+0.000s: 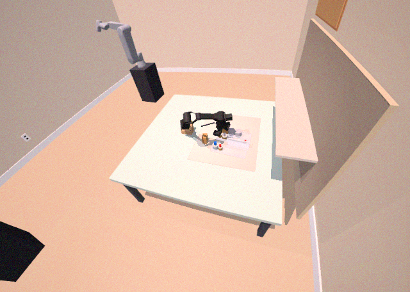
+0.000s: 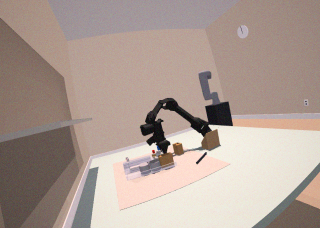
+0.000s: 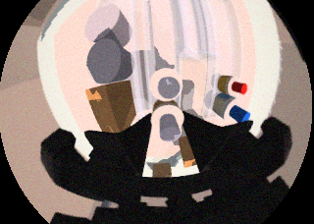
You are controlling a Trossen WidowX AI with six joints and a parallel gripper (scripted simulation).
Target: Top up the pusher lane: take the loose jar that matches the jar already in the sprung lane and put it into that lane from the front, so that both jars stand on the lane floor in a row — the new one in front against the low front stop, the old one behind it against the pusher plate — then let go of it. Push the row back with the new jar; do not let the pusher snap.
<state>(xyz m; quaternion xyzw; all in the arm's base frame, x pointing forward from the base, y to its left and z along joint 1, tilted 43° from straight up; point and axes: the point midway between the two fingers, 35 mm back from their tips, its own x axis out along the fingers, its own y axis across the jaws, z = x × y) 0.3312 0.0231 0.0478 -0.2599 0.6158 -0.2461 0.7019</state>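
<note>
My gripper (image 3: 166,114) (image 2: 165,152) is shut on a pale jar with a grey top (image 3: 169,131), held in line with the sprung lane (image 3: 142,82). The matching jar (image 3: 169,86) (image 1: 225,136) stands in that lane just beyond the held one, its round grey top facing the wrist camera. In the wrist view the two jars look very close together; whether they touch cannot be told. The fingers hide the held jar's sides, and its base, the front stop and the pusher plate are not clearly visible.
Left of the lane in the wrist view are two grey cylinders (image 3: 109,25) (image 3: 104,60) and a brown box (image 3: 115,105) (image 2: 166,160). Right of it are a blue-capped jar (image 3: 224,103) (image 1: 215,146) and a red-capped jar (image 3: 226,84). A brown block (image 1: 205,137) (image 2: 178,148) and black stick (image 2: 201,157) lie nearer the arm base.
</note>
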